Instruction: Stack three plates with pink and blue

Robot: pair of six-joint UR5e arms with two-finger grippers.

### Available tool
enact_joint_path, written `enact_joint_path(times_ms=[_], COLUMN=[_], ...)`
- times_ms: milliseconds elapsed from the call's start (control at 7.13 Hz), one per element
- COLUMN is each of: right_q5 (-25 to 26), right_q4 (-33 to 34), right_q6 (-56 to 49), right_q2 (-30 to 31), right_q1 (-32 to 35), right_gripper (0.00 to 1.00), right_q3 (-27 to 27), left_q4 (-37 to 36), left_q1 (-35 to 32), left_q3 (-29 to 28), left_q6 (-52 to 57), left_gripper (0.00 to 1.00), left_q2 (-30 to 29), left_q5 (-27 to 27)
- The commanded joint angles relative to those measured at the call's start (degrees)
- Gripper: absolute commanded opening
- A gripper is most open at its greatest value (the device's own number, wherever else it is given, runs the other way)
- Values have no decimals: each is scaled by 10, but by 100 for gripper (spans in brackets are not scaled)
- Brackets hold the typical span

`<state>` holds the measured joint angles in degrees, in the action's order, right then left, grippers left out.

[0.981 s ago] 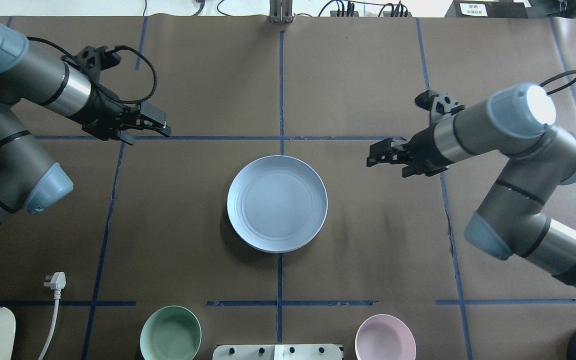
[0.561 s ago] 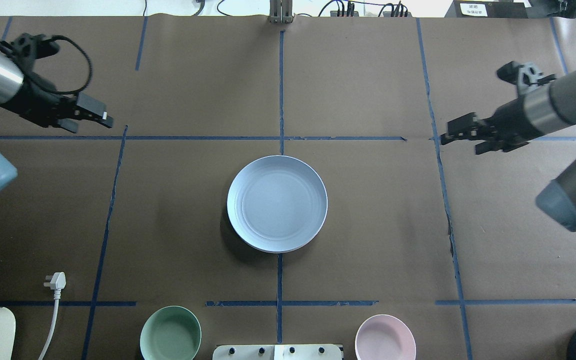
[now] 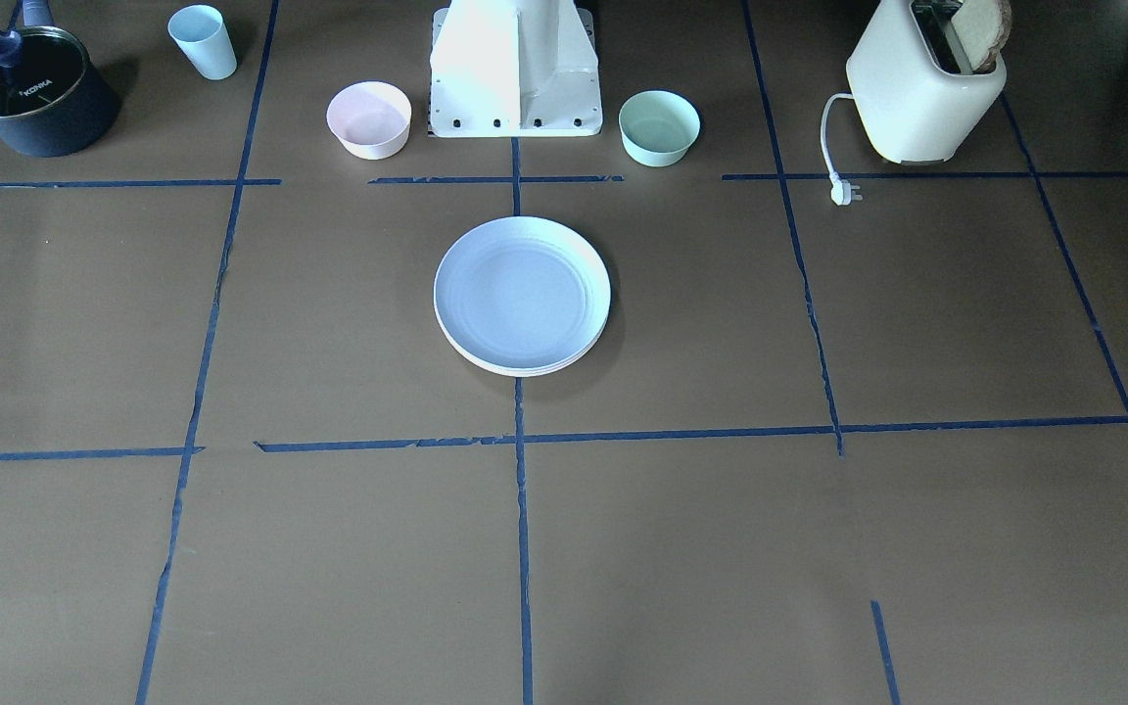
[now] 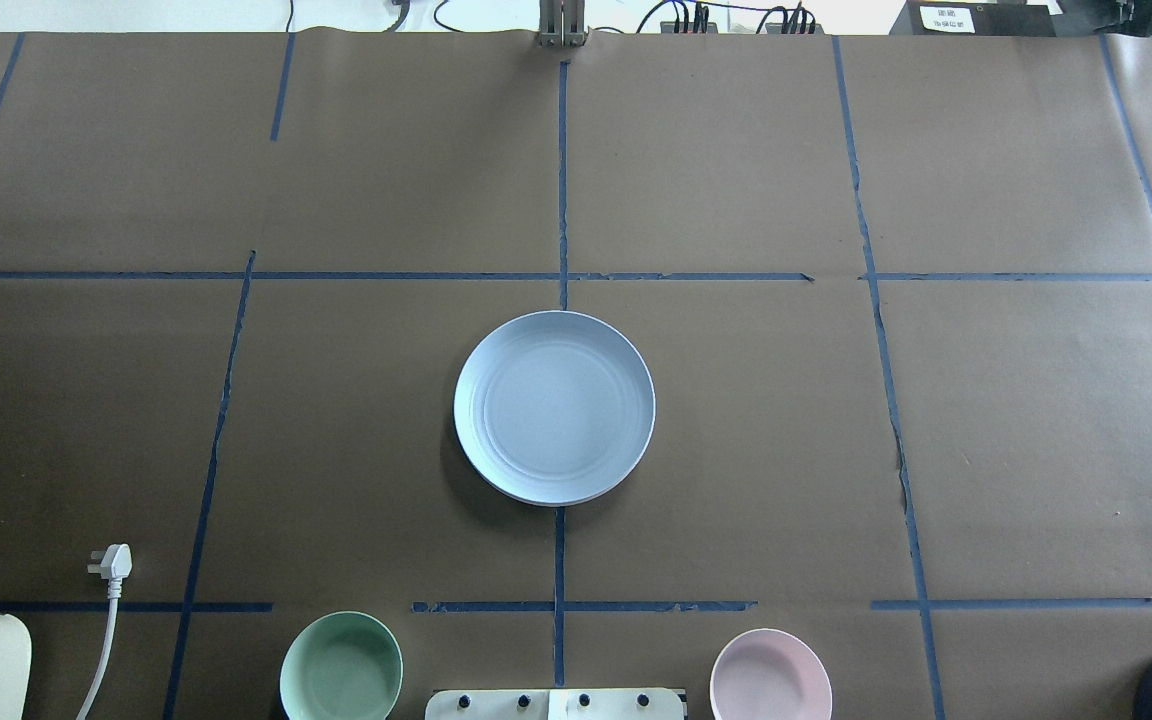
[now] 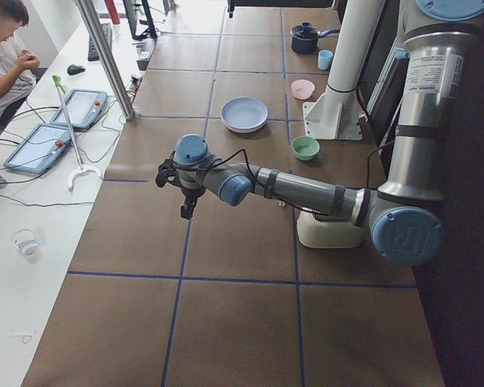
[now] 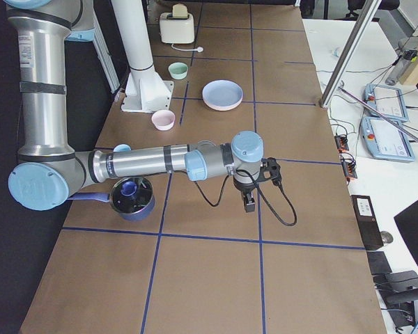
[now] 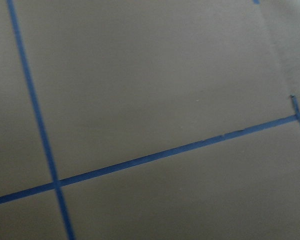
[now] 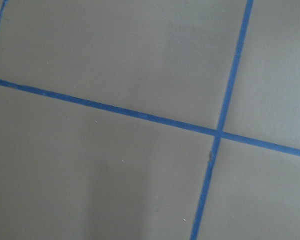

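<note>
Both arms are now gone from overhead view; left claw (image 5: 187,211) & right claw (image 6: 249,204): open, empty; blue plate (image 4: 554,405) tops stack (image 3: 525,369) on bench (image 4: 786,450), so task prob. done.

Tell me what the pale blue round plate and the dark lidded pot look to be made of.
Pale blue round plate: probably moulded plastic or composite, matte; it shows soft shading, no sharp glare. Matte ceramic is possible. Dark lidded pot: likely coated metal, with a glossy glass-like lid mirroring light.
</note>
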<state>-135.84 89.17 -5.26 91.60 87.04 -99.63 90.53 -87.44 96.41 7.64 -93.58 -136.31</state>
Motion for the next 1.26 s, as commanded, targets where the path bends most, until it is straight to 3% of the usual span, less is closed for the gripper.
enact_joint_path(times_ms=[0, 280, 561, 1121], right_q5=[42, 44, 37, 37], right_q4=[77, 91, 89, 87], right_q6=[-77, -78, -71, -70], right_q2=[2, 6, 5, 3], right_q1=[15, 14, 13, 13], right_gripper=[100, 100, 100, 100], right_q3=[1, 1, 1, 8], left_q4=[-110, -113, -105, -105], left_q1=[-39, -37, -37, -36], left_q3=[-1, -12, -4, -4], left_q6=[77, 67, -29, -36], left_gripper=[100, 100, 100, 100], left_q2=[30, 43, 51, 53], left_q5=[-1, -7, -24, -18])
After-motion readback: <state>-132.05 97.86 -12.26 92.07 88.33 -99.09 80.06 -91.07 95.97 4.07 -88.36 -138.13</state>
